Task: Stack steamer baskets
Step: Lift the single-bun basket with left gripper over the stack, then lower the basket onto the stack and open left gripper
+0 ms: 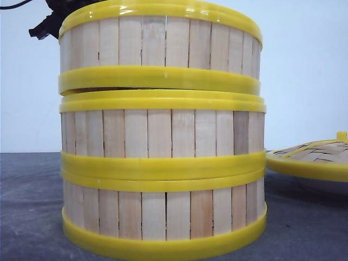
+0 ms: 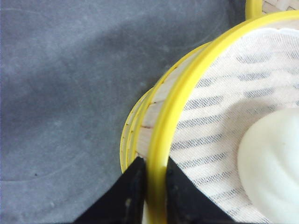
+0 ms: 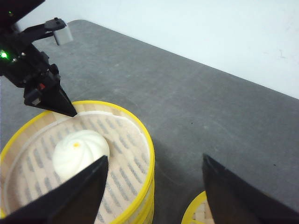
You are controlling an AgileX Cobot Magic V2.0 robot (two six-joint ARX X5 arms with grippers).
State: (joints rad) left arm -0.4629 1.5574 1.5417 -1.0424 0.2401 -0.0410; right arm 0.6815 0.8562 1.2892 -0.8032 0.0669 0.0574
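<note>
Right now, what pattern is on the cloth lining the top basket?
The cloth liner is white with grey dashed stripes, clearest in the left wrist view.

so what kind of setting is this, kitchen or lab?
Likely a lab test bench: bare grey mat tabletop, plain white wall, and staged yellow-rimmed wooden-slat steamer baskets holding one white bun.

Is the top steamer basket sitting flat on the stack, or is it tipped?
Tipped slightly. In the front view the top steamer basket shows a dark gap under its left rim, while the left gripper grips that rim.
</note>
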